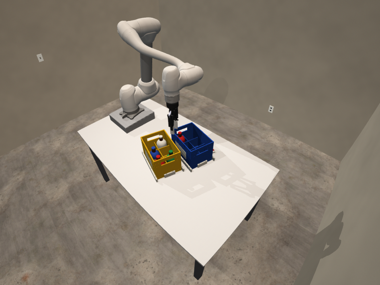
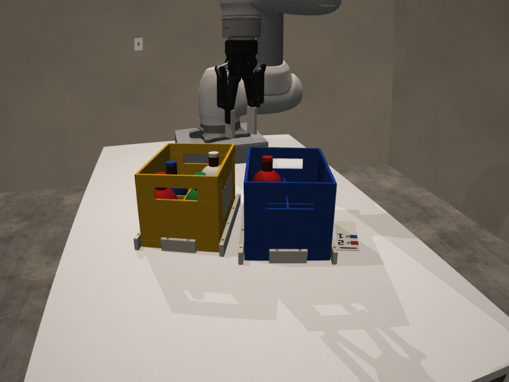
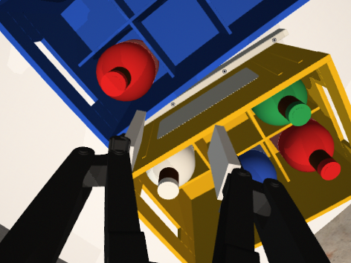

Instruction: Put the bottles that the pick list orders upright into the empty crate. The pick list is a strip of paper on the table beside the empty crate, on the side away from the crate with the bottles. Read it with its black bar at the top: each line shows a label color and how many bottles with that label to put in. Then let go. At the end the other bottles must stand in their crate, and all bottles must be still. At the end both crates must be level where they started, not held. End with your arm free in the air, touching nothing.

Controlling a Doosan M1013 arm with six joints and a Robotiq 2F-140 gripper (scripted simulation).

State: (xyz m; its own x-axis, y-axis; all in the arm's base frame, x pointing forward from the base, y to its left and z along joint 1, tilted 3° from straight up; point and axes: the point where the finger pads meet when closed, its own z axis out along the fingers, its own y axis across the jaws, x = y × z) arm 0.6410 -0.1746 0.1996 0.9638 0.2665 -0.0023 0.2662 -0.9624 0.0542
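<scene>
1. Red bottle (image 1: 180,138) (image 2: 267,176) (image 3: 126,70): upright in blue crate (image 1: 201,157) (image 2: 287,230) (image 3: 182,30), corner compartment.
2. Claw (image 1: 174,128) (image 2: 241,122) (image 3: 178,133): fingers apart, nothing held, above the crates' arm-base end.
3. Yellow crate (image 1: 167,167) (image 2: 178,221): white bottle (image 1: 161,143) (image 2: 211,170) (image 3: 172,167), blue bottle (image 1: 154,153) (image 2: 171,169) (image 3: 258,165), green bottle (image 1: 169,154) (image 2: 193,194) (image 3: 280,109), another red (image 1: 158,158) (image 2: 165,194) (image 3: 306,146).
4. Pick list (image 2: 347,236) on desk (image 1: 184,211) (image 2: 205,337) (image 3: 48,119): red 2, blue 1.

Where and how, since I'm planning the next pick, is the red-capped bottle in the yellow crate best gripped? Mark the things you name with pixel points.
Probably by the dark neck just under the cap of the red round-shouldered bottle (image 1: 158,157) (image 2: 165,193) (image 3: 306,145), coming straight down from above: it stands upright, its narrow neck rises above the wide shoulder, and the yellow plastic crate's (image 1: 167,169) (image 2: 178,221) walls surround its body.
</scene>
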